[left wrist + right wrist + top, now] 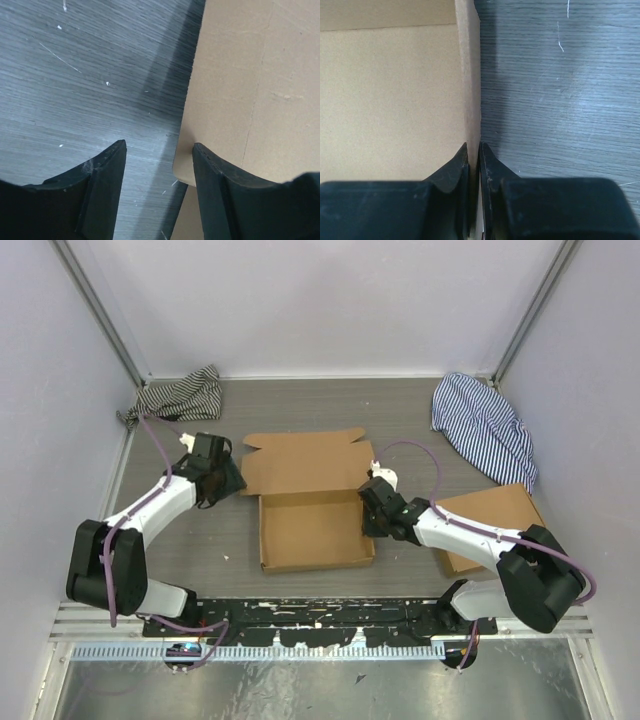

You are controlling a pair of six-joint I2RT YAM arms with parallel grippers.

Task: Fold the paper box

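The paper box [315, 515] sits in the middle of the frame on the grey worktop [330, 410]. Its tray is formed and its lid panel is open toward the top of the picture. The right jaws are clamped on the tray's right wall. The left jaws stand apart at the lid panel's left edge, one finger [220, 190] over the cardboard and the other over the worktop, gripping nothing.
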